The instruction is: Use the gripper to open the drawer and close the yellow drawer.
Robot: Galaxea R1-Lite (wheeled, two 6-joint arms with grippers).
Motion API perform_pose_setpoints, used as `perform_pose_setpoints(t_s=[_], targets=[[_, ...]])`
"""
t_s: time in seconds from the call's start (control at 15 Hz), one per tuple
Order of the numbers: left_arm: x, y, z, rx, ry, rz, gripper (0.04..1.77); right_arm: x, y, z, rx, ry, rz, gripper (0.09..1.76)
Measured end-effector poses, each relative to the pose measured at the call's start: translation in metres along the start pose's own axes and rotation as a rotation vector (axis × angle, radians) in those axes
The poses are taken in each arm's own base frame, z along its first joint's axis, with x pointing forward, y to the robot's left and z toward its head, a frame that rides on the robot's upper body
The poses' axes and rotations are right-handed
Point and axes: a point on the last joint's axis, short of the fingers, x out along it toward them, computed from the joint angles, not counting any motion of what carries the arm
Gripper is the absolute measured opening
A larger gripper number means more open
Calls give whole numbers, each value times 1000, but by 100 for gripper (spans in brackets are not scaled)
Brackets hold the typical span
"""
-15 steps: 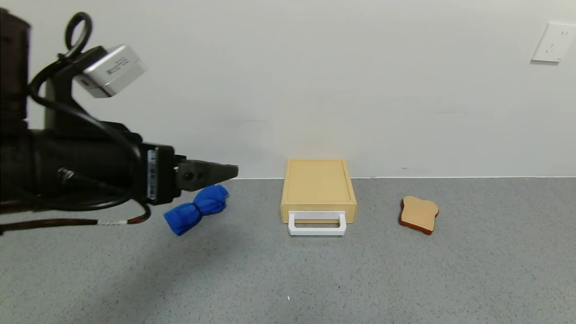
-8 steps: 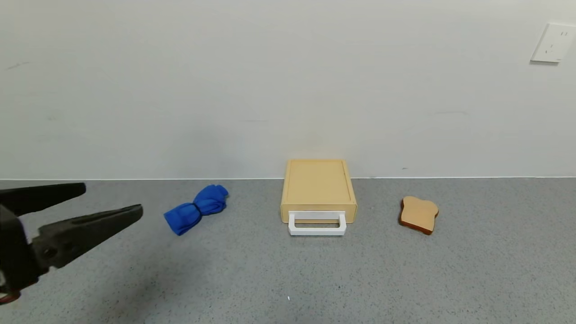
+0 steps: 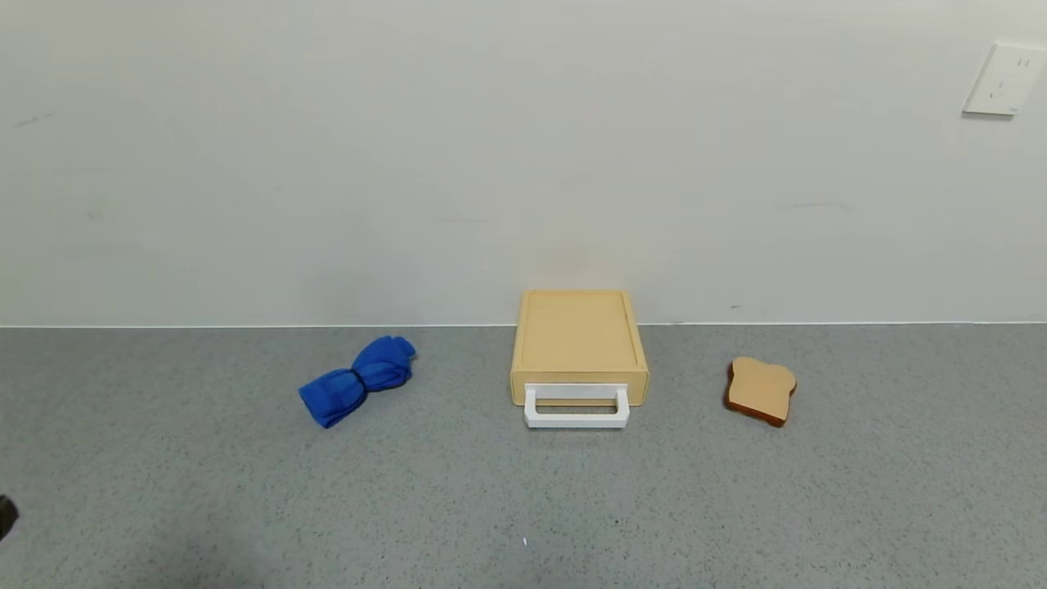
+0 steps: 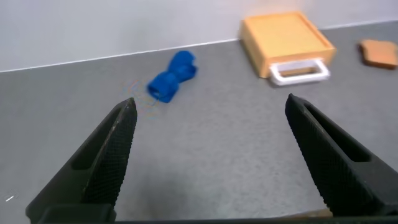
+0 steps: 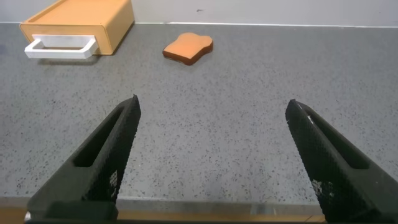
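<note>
Yellow drawer [image 3: 579, 393]: pushed into its flat box against the wall, white loop handle [image 3: 577, 408] facing me. Blue rolled cloth [image 3: 357, 379] on its left, toast slice [image 3: 761, 390] on its right. My left gripper [image 4: 208, 158] and right gripper [image 5: 211, 155]: fingers spread wide, holding nothing, both well above the grey counter [image 3: 736, 507].

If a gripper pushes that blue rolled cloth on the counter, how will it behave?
The blue rolled cloth looks soft and cinched in the middle, so it would probably squash and bend rather than slide stiffly. Its bundled shape might roll a little. It seems light, so a nudge across the grey counter should shift it easily.
</note>
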Motion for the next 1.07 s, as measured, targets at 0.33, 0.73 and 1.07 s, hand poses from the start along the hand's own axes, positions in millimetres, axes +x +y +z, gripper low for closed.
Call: perform_pose_setpoints(t_s=[0.33, 0.73, 1.07], targets=[[-40, 2, -18, -10, -83, 175, 172, 0, 0, 0, 0, 0, 0, 171], [-75, -7, -66, -15, -183, 261, 172, 0, 0, 0, 0, 0, -1, 171], [-54, -9, -108, -3, -294, 187, 172, 0, 0, 0, 0, 0, 0, 171]])
